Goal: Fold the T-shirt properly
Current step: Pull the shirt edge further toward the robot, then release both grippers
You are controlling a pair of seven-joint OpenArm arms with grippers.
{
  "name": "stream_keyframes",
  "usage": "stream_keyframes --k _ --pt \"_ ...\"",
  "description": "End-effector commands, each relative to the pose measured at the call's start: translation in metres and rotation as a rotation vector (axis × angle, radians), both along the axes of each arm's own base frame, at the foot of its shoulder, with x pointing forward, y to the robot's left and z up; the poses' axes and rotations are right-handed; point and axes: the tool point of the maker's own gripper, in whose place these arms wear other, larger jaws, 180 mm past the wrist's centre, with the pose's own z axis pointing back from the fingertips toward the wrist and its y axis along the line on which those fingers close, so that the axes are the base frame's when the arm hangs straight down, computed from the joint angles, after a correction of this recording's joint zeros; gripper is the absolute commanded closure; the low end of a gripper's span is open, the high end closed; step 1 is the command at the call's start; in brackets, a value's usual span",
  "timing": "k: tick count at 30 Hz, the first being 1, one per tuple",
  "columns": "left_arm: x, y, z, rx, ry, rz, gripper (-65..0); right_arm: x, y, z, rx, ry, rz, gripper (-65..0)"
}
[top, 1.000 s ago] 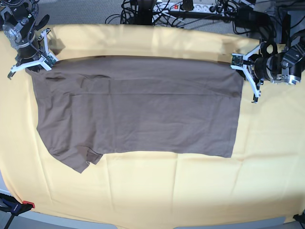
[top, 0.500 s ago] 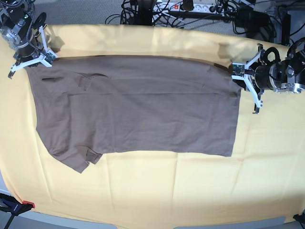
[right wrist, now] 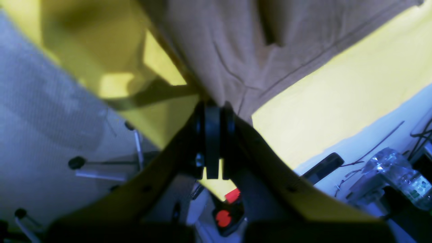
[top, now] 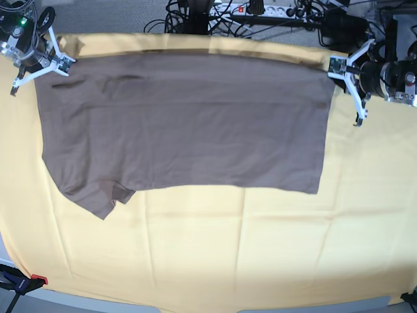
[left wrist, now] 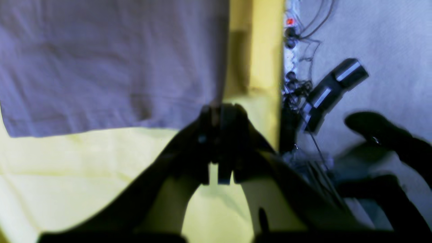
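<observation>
Lying folded once lengthwise, the T-shirt (top: pixel 189 124) is spreading as a wide band over the yellow cloth (top: pixel 260 254) on the tabletop, with further folds seemingly waiting — perhaps half the job. The left claw (top: pixel 340 67) is pinching the far corner at the hem end, and the right claw (top: pixel 51 57) is pinching the far corner at the sleeve end — both pressed together on fabric.
</observation>
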Motion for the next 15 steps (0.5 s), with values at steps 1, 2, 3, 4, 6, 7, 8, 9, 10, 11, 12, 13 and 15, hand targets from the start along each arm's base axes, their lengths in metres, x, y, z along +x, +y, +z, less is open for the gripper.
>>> stream_keyframes --k 1,2,3,4,6,7,8,9,10,11,12,13,15 --pt "0.002 0.009 0.006 0.034 -0.014 -0.009 0.0 0.004 -0.005 0.007 -0.036 -0.016 0.014 0.0" --pt "-0.002 0.010 0.005 0.038 -0.002 -0.010 0.0 0.000 -0.005 0.006 -0.035 -0.003 0.017 0.0" --pt "-0.005 0.011 0.004 0.040 0.007 -0.011 0.0 -0.005 -0.005 0.005 -0.037 0.011 0.019 0.0" --pt "-0.008 0.012 0.003 0.045 0.015 -0.012 0.0 -0.009 -0.005 0.003 -0.040 0.025 0.025 0.0" --pt "-0.012 0.012 0.001 0.046 0.028 -0.012 0.0 -0.016 -0.005 0.001 -0.043 0.044 0.028 0.0" --pt "-0.013 0.011 0.000 0.044 0.034 -0.012 0.0 -0.018 -0.005 0.000 -0.041 0.050 0.027 0.0" --pt "-0.015 0.011 0.000 0.042 0.039 -0.013 0.0 -0.020 -0.004 -0.001 -0.037 0.056 0.024 0.0" --pt "-0.016 0.011 -0.001 0.042 0.042 -0.013 0.0 -0.022 -0.005 -0.001 -0.038 0.060 0.023 0.0" --pt "-0.016 0.010 -0.001 0.041 0.042 -0.013 0.0 -0.022 -0.005 -0.001 -0.037 0.060 0.022 0.0" --pt "-0.016 0.010 -0.001 0.040 0.041 -0.013 0.0 -0.021 -0.005 -0.001 -0.037 0.054 0.017 0.0" --pt "-0.016 0.010 -0.001 0.040 0.041 -0.013 0.0 -0.020 -0.005 -0.001 -0.037 0.045 0.008 0.0" --pt "-0.016 0.010 -0.001 0.041 0.040 -0.013 -0.1 -0.019 -0.006 0.000 -0.036 0.034 -0.004 0.0" --pt "-0.015 0.011 -0.001 0.047 0.039 -0.013 -15.0 -0.016 -0.007 0.001 -0.036 0.015 -0.024 -16.1"
